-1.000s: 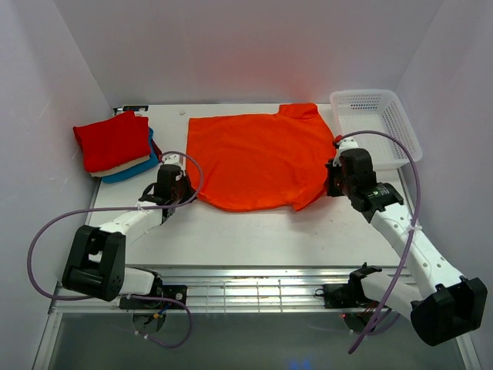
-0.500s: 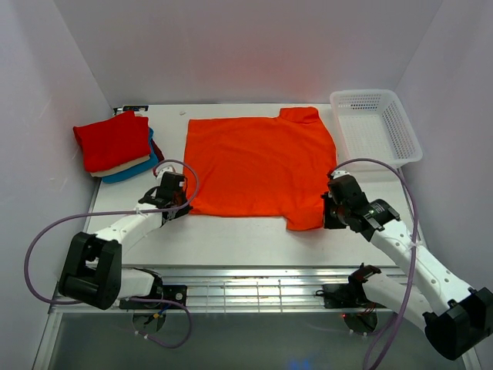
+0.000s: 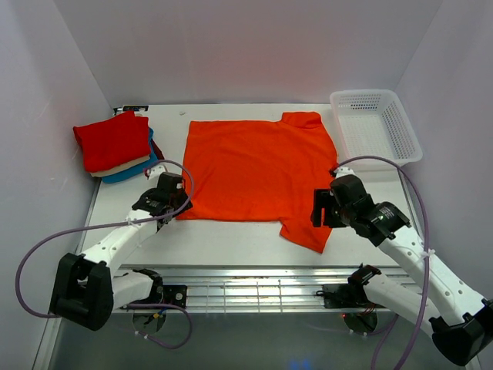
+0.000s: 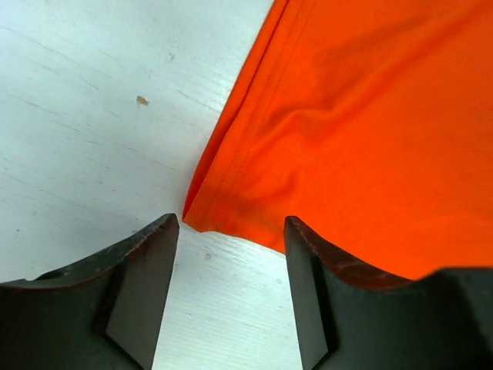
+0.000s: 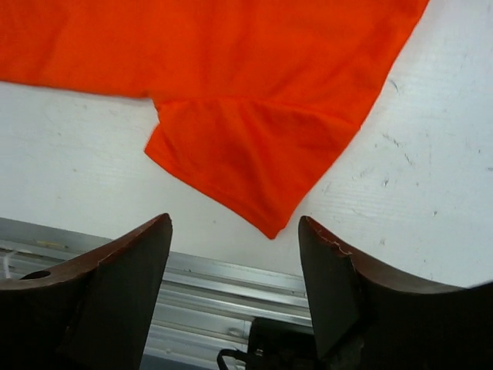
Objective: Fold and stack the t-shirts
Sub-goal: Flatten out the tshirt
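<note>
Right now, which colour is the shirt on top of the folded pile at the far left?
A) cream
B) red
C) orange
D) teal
B: the red shirt lies on top, with the edges of the cream shirt and the teal shirt showing under it.

On the table [image 3: 231, 239] a spread t-shirt [image 3: 258, 169] is flanked by a stack of folded t-shirts [image 3: 115, 145] at far left and a basket [image 3: 362, 94] at far right, with the left gripper [image 3: 171, 206] and right gripper [image 3: 317, 210] at its near corners.
</note>
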`<action>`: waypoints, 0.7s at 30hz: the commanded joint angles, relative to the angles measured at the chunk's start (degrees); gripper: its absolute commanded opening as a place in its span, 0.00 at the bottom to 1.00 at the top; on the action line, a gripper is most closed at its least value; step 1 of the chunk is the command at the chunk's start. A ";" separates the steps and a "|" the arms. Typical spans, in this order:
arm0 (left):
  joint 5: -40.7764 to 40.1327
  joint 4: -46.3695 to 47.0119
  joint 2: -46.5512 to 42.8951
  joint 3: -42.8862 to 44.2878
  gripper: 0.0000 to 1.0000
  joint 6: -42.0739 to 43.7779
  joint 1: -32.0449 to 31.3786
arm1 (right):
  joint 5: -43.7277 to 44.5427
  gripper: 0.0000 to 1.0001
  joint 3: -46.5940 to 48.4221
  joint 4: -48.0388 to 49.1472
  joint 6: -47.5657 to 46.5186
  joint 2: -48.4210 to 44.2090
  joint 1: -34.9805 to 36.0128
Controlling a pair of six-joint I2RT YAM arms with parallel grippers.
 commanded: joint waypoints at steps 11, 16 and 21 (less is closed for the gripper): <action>1.22 17.72 5.89 8.13 0.00 5.60 -0.97 | 7.57 0.08 7.99 30.41 -9.10 24.04 -1.06; 5.44 24.14 15.48 7.34 0.00 6.75 -1.67 | 4.06 0.08 7.47 36.66 -9.81 36.08 -2.20; 5.36 26.95 18.83 4.62 0.00 6.31 -2.55 | 0.46 0.08 5.19 40.00 -8.58 42.24 -2.20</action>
